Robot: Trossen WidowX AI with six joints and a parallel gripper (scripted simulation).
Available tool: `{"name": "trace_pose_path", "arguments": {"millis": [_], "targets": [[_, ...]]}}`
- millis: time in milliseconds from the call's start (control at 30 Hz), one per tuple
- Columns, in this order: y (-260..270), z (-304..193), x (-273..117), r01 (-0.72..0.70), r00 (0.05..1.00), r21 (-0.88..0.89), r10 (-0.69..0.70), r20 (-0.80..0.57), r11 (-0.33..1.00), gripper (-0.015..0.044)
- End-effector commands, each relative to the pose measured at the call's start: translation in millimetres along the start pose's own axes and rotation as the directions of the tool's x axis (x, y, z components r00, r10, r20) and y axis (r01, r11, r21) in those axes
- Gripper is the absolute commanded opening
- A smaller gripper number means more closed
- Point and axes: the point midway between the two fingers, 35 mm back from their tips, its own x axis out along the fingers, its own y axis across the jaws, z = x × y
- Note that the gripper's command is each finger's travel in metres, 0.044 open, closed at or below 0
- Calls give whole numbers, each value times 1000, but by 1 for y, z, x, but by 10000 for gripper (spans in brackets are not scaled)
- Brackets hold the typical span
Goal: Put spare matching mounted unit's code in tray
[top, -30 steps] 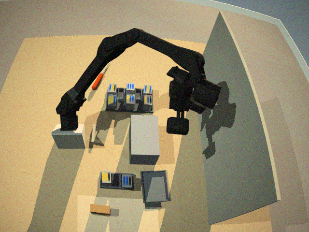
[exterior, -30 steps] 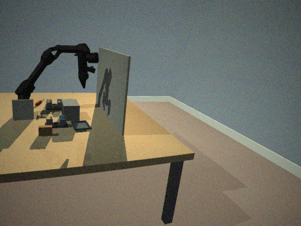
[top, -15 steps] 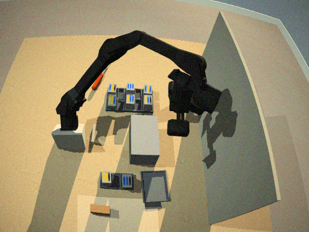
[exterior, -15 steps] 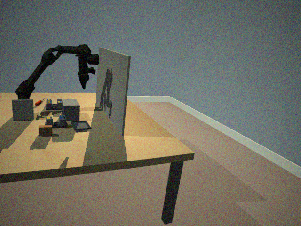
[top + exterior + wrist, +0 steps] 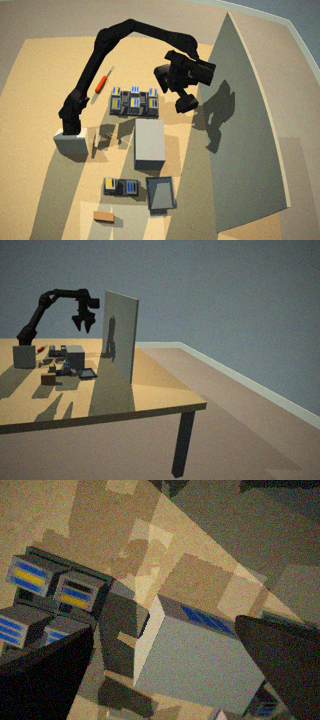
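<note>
The mounted unit, a large grey box, has a label of three blue bars on its far face in the wrist view. A dark rack holds several spares; a three-blue spare is in its back row. The smaller rack holds a yellow-and-black-barred spare and a spare with blue bars and a dark bar. The shallow tray is empty. My gripper is open and empty, high above the table beside the box.
A tall grey panel stands right of the gripper and tray. An orange screwdriver lies left of the larger rack. A brown block sits in front of the smaller rack.
</note>
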Motion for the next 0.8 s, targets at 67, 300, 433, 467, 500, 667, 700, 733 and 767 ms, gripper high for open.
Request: {"name": "trace_pose_path", "arguments": {"millis": [67,300,433,467,500,667,700,733,767], "targets": [[96,-4,16,-23,1000,-506,18,-14,862,440],[183,-38,34,-53,998,-886,57,-30,461,440],[185,-39,34,-54,998,-892,58,-31,449,440],[185,-39,34,-54,998,-892,58,-31,449,440],[185,-39,34,-54,998,-892,58,-31,449,440],[185,-39,58,-53,998,-892,57,-30,448,309],[186,-40,66,-53,998,-893,58,-30,448,300],[186,-40,72,-53,998,-893,59,-30,448,300],[187,-40,74,-53,998,-893,59,-29,448,300]]}}
